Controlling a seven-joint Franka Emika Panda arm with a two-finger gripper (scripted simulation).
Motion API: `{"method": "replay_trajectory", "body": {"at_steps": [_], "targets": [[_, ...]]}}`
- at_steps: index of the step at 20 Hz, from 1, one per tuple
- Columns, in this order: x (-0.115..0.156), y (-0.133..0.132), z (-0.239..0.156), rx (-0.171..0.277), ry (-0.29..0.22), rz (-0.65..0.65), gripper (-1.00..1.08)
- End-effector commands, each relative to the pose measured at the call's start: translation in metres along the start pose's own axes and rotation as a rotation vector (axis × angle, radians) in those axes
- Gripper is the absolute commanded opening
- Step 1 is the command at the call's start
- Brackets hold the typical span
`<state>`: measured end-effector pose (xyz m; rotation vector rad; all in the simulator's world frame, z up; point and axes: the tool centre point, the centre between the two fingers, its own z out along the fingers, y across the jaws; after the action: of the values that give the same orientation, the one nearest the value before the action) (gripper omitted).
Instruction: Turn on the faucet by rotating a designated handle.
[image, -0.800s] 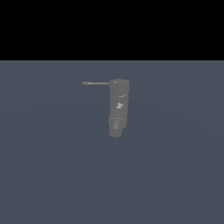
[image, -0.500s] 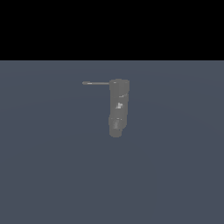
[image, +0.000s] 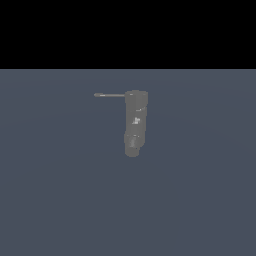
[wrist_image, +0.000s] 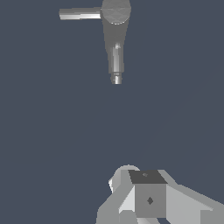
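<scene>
Exterior view: the faucet (image: 135, 124) stands on the blue-grey tabletop (image: 60, 200); the handle (image: 109, 95) projects from its top toward the exterior view's left.

Wrist view: the hand (wrist_image: 146, 199) sits well apart from the faucet (wrist_image: 115, 39) and handle (wrist_image: 80, 14), holding nothing; its opening cannot be determined.

No readable text, label, brand, number or sign anywhere. Faucet (image: 135, 122) carries only small light specks, not legible as characters.
</scene>
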<state>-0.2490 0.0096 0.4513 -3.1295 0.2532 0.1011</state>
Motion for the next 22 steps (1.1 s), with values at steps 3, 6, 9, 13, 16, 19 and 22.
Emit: {"method": "replay_trajectory", "body": {"at_steps": [3, 6, 9, 13, 16, 19, 22], "targets": [[0.007, -0.017, 0.011, 0.003, 0.001, 0.071, -1.00], [0.015, -0.031, 0.021, 0.006, 0.003, 0.130, -1.00], [0.023, -0.045, 0.030, 0.008, 0.004, 0.191, -1.00], [0.036, -0.063, 0.043, 0.012, 0.006, 0.273, -1.00], [0.047, -0.076, 0.053, 0.015, 0.008, 0.335, -1.00], [0.058, -0.088, 0.063, 0.019, 0.009, 0.397, -1.00], [0.071, -0.100, 0.072, 0.022, 0.010, 0.458, -1.00]]}}
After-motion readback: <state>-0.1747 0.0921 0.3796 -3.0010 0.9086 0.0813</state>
